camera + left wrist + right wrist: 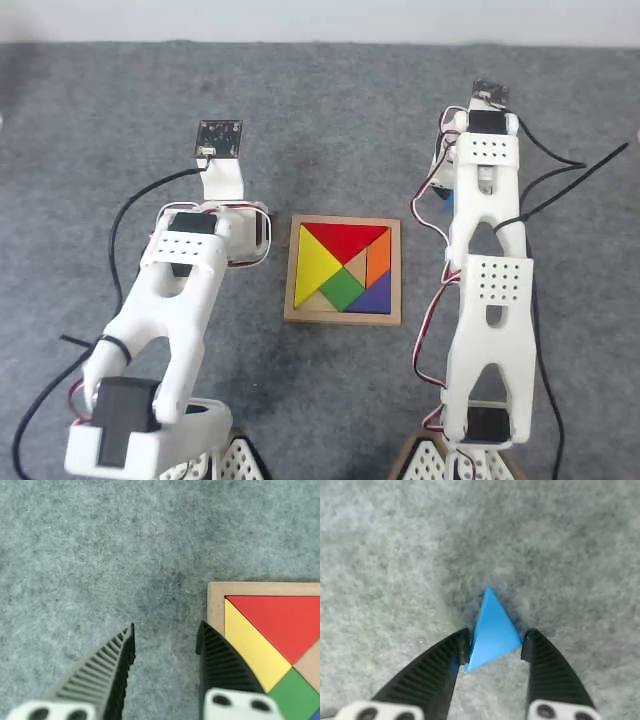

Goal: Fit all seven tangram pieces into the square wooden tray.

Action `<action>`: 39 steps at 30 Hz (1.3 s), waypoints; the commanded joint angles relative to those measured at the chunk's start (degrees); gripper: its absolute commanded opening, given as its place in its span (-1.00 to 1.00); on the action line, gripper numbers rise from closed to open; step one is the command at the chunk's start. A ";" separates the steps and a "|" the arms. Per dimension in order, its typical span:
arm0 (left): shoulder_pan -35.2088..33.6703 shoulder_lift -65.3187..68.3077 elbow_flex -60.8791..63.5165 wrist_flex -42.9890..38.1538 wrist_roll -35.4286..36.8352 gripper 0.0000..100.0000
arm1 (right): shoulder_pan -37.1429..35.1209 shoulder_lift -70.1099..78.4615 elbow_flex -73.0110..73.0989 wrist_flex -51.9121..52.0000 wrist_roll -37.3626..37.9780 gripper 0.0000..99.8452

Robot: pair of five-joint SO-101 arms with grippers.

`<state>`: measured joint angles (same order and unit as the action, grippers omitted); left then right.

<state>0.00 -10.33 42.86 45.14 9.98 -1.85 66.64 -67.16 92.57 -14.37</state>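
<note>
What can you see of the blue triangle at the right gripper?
The blue triangle is a flat, light blue piece with a smooth painted look. It sits between the right gripper's two black ribbed fingers, which touch its two near corners; its apex points away from the gripper. The grey mat under it is shadowed; whether it is lifted, I cannot tell.

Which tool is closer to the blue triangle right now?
Right. The right tool has the blue triangle between its fingers; the left tool sits open at the wooden tray corner, on the tray's far side from it.
</note>
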 commanded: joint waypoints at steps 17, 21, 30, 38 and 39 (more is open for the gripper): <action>-0.26 -2.55 -1.27 -0.70 -0.44 -0.59 | -2.07 -2.59 -3.60 6.20 0.88 -0.68; -0.26 -2.55 -1.27 -0.70 -0.44 -0.59 | -2.51 -2.33 -8.70 9.63 0.97 -0.68; -0.26 -2.55 -1.27 -0.70 -0.44 -0.59 | -1.01 -2.24 -9.76 8.75 1.32 -0.67; -0.26 -2.55 -1.27 -0.70 -0.44 -0.59 | 0.84 -2.15 -9.49 6.90 1.41 -0.50; -0.26 -2.55 -1.27 -0.70 -0.44 -0.59 | 0.84 -2.15 -9.49 6.55 1.41 -0.48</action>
<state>0.00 -10.33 42.86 45.14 9.98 -1.41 66.81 -74.02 100.04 -13.85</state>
